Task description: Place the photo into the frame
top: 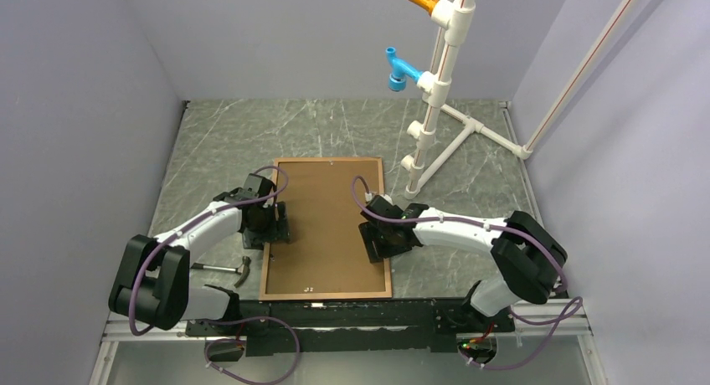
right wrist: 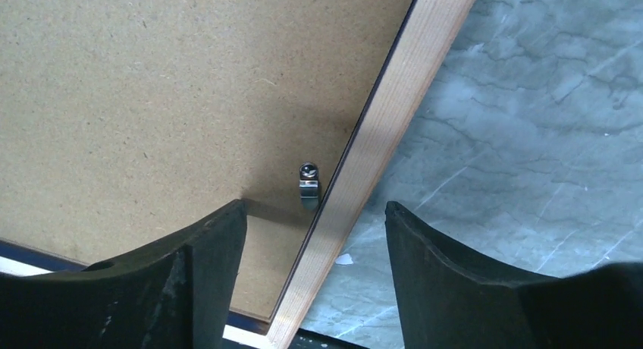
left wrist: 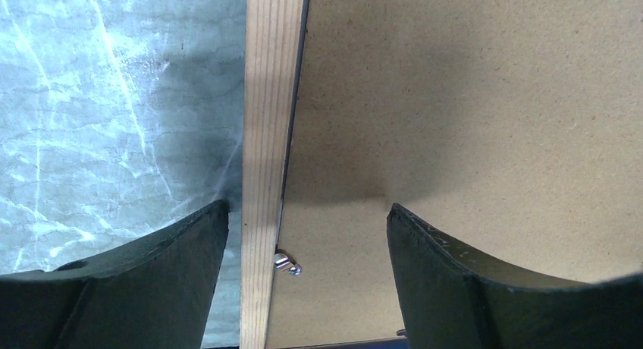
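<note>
We see the frame (top: 328, 160) lying flat on the grey marbled table (top: 226, 142), wood face up, with the brown backing board (top: 326, 234) filling its opening. The left claw (top: 274, 224) sits over the frame's left long side and the right claw (top: 383, 241) over its right long side, roughly opposite each other.

From the left wrist we look down on the frame. The left claw's fingers (left wrist: 152, 288) stand well apart, one over bare table and the other over the board. The wooden rail runs between them, nearer the table-side finger, and nothing is gripped. A small metal tab (left wrist: 286, 264) sits on the board just beside the rail's inner edge.

The right wrist shows the mirror case. The right claw's fingers (right wrist: 174, 288) are also apart, one above the board and one above the table. The rail passes slantwise through the gap and, as far as we can tell, touches neither finger. A second tab (right wrist: 308, 183) lies against that rail's inner edge, between the fingers.

We cannot make out the photo; the board covers the opening. A thin dark blue and white strip (right wrist: 23, 262) shows along the board's edge in the right wrist view, and we cannot tell what it is. A hammer (top: 230, 270) lies on the table just left of the frame, near the left arm.
</note>
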